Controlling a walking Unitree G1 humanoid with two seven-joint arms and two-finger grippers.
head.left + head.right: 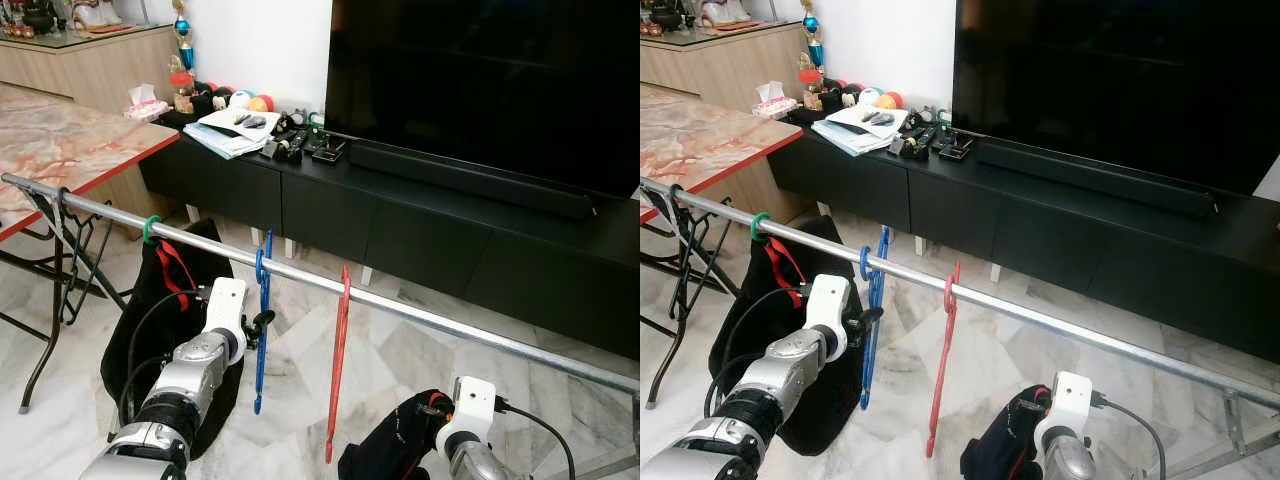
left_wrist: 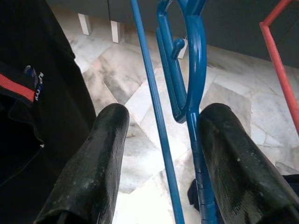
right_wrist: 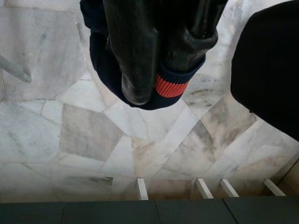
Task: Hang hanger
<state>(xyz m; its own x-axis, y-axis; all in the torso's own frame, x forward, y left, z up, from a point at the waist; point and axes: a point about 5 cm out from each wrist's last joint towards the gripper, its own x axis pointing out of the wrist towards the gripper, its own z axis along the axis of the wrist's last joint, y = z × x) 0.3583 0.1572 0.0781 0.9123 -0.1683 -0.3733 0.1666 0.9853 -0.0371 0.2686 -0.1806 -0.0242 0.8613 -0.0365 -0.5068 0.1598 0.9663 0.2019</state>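
Blue hanger (image 2: 194,93) between open left tool (image 2: 161,140) fingers.

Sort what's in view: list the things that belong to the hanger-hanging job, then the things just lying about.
Belongs to the job:
blue hanger, hooked on the rail
metal rail
red hanger, also on the rail
left gripper, open around the blue hanger
right gripper, shut on a dark garment

Just lying about:
TV
papers
tissue box
marble table

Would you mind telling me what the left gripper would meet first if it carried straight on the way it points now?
Probably the blue hanger: it hangs between the left gripper's open fingers, nearest the right-hand one, though depth is unclear.
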